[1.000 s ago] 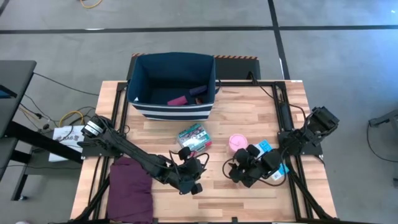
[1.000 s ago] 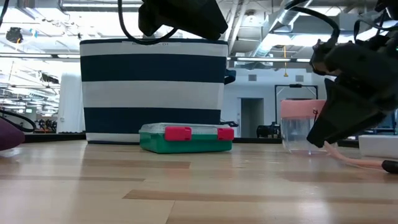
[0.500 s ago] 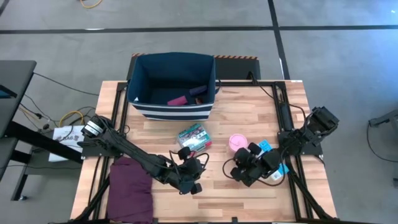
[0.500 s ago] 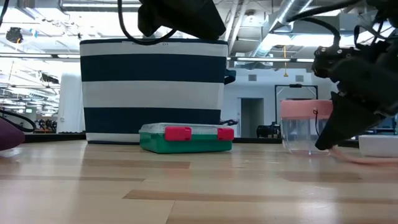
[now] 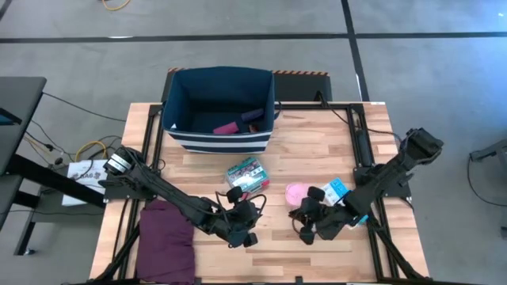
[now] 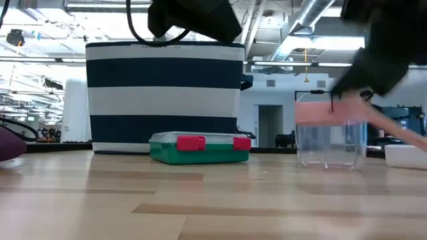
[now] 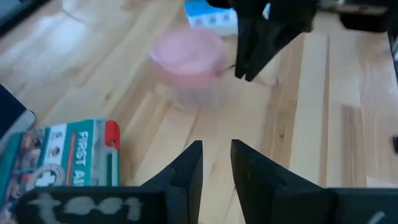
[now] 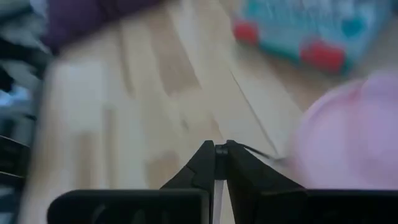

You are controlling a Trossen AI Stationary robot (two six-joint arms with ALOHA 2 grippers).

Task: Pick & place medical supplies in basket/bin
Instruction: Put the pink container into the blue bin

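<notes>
The pink round tub [image 5: 297, 192] stands on the table right of centre, blurred in the low view [image 6: 330, 133]. My right gripper [image 5: 304, 212] is shut just on its near side, and a thin strand runs from the fingertips to the tub. The green-red clear packet [image 5: 247, 174] lies flat near the centre. A blue-white pill strip [image 5: 337, 188] lies right of the tub. The navy striped bin [image 5: 220, 107] stands at the far edge with magenta and purple rolls inside. My left gripper [image 5: 242, 229] hovers near the front, its fingers [image 7: 216, 162] slightly apart with nothing between them. My right gripper pinches a thin strand [image 8: 255, 151] between its shut fingertips; the strand leads to the rim of the pink tub [image 8: 348, 143]. The fingers slant down from the table's right and near side. The tub's base seems to rest on the table; blur hides more.
A folded purple cloth [image 5: 166, 237] lies at the near left corner. Black frame rails [image 5: 360, 142] run along the table's left and right sides. Bare wood lies between the packet and the bin.
My right gripper has moved up and toward the table's near edge, its arm stretching out. The pink tub has slid with it a little toward the near-left and now shows nearer in the low view.
</notes>
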